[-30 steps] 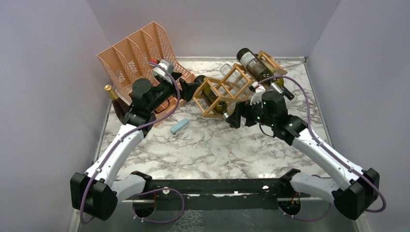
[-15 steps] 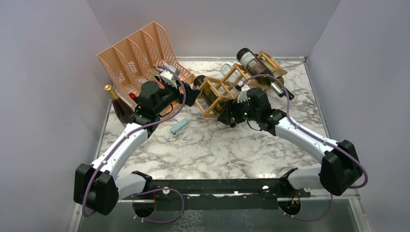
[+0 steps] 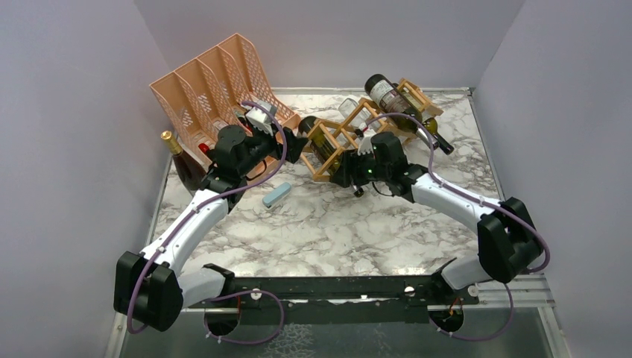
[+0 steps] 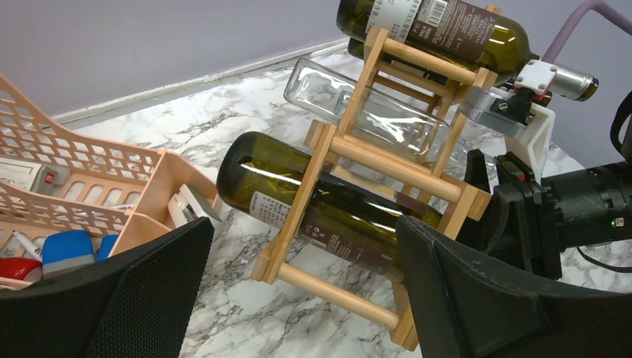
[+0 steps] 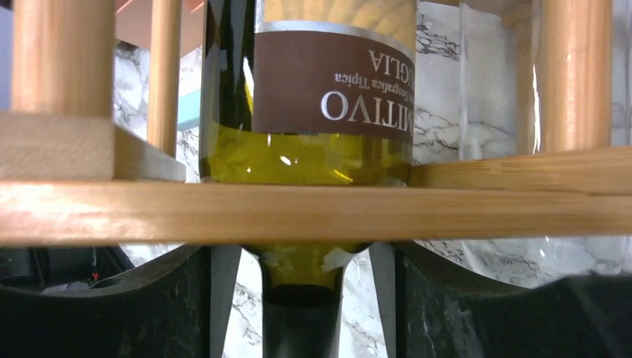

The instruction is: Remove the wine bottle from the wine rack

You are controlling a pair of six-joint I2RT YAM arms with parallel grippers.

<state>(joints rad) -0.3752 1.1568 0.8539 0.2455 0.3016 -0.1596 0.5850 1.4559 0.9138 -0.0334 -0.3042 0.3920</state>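
The light wooden wine rack [image 3: 370, 119] lies at the back middle of the table. A dark green wine bottle [image 3: 326, 147] rests in its near-left slot. A second dark bottle [image 3: 393, 101] lies on top and a clear glass bottle [image 3: 352, 112] lies between them. My left gripper [image 3: 296, 143] is open at the green bottle's base end. In the left wrist view its fingers [image 4: 112, 298] straddle the rack [image 4: 387, 160] and the bottle [image 4: 328, 216] without touching them. My right gripper [image 5: 302, 313] is open around the bottle's neck [image 5: 302, 328], under a rack slat [image 5: 313, 212], with gaps on both sides.
A salmon-pink mesh file organiser [image 3: 216, 82] stands at the back left, just behind the left wrist. A dark bottle with a gold top [image 3: 179, 158] stands by the left wall. A small pale blue block [image 3: 276, 195] lies on the marble in front of the rack.
My right arm has swung left and forward, bringing its open fingers round the green bottle's neck. My left arm shifted slightly a second ago and has stayed still since.
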